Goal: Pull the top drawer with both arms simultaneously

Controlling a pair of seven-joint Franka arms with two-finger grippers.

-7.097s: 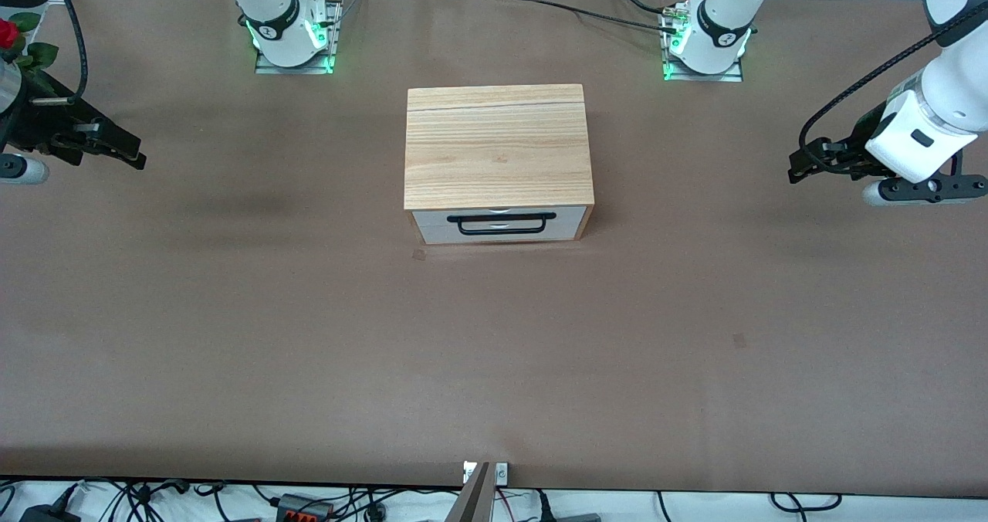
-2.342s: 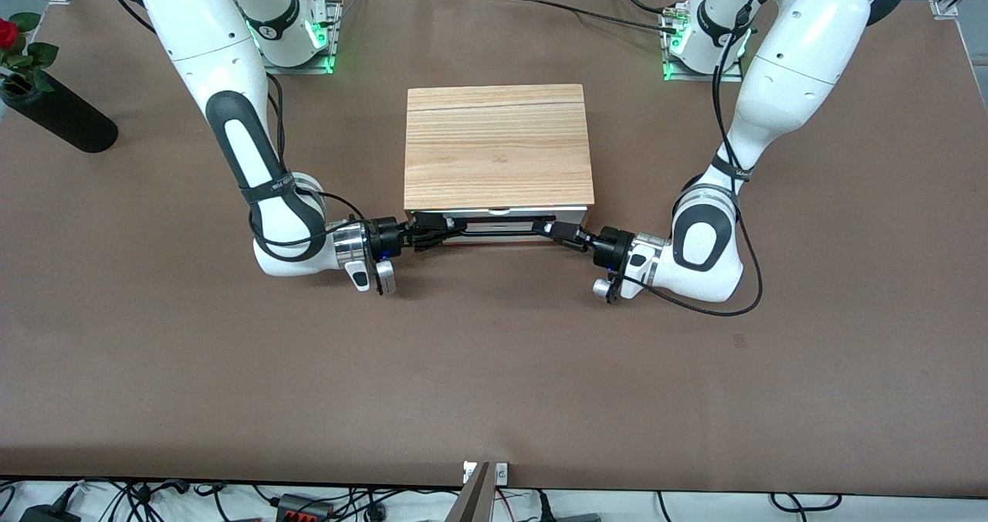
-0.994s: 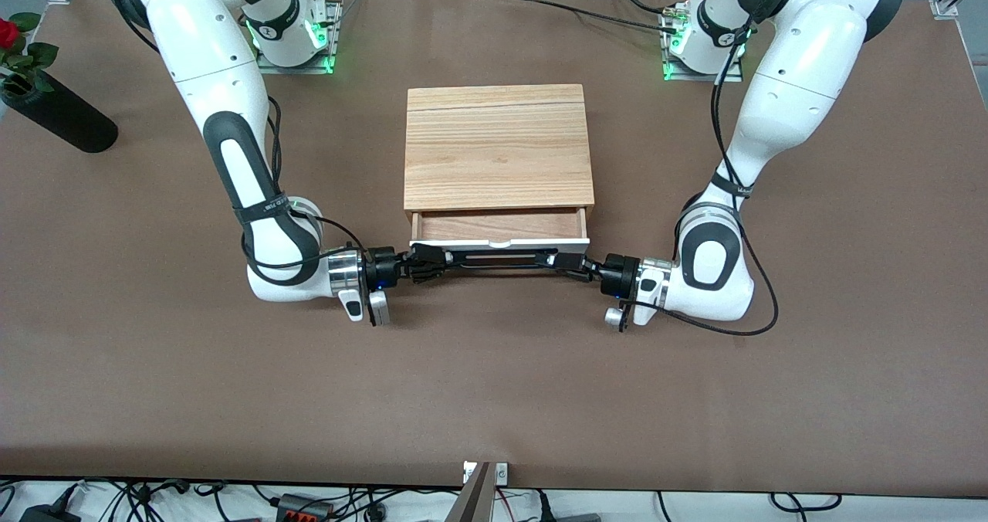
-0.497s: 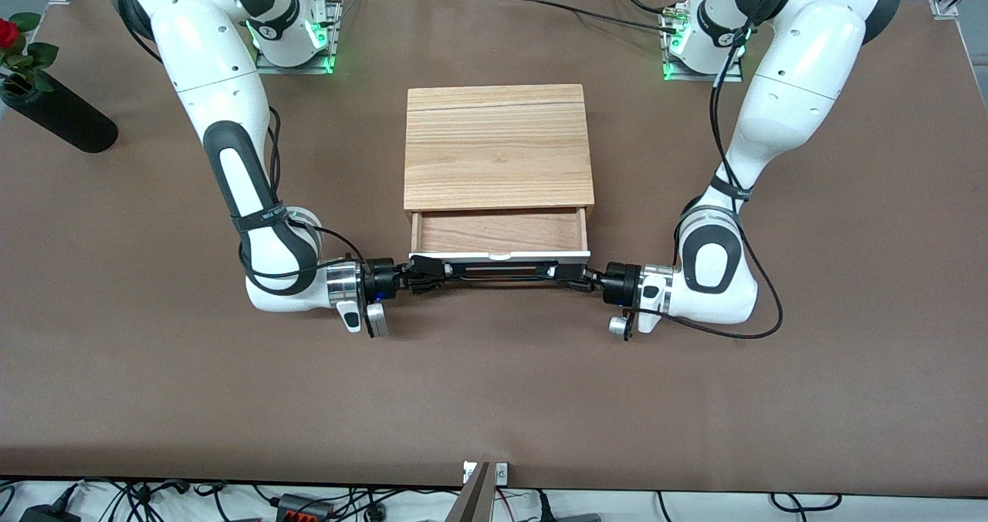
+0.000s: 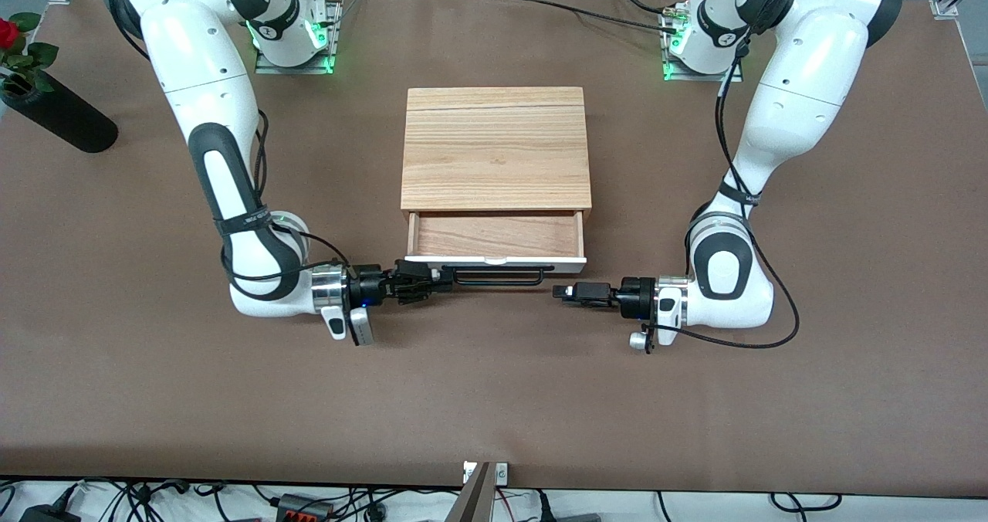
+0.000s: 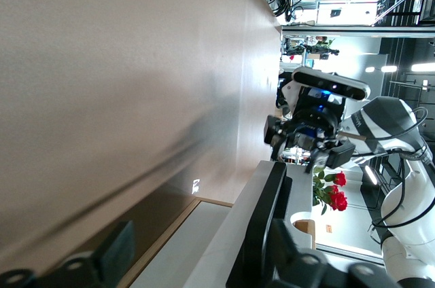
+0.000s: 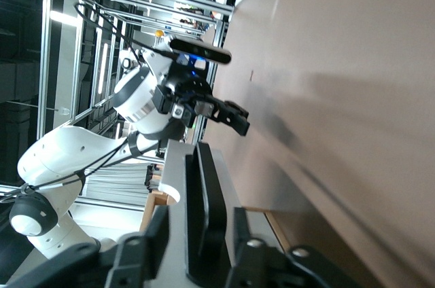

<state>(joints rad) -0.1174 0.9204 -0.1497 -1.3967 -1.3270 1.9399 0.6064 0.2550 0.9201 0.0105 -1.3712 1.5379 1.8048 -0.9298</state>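
The top drawer [image 5: 494, 235] stands pulled out of its cabinet [image 5: 494, 147], its light wood bottom showing. Its white front panel [image 5: 494, 259] carries the black loop handle [image 5: 498, 277]. My right gripper [image 5: 429, 279] is open, with its fingers on either side of the handle's end toward the right arm; the right wrist view shows gaps between the fingers and the handle [image 7: 204, 213]. My left gripper [image 5: 560, 291] is open and empty, just off the handle's other end and apart from it. In the left wrist view, the handle [image 6: 264, 223] lies ahead of the spread fingers [image 6: 115, 261].
A black vase with a red rose [image 5: 54, 116] lies at the right arm's end of the table. The cabinet's wood top board sits between the two arm bases. Cables hang along the table edge nearest the front camera.
The drawer has slid out of the cabinet toward the front camera. In the last half second my left gripper let go of the handle and drew away from it. My right gripper's fingers opened.
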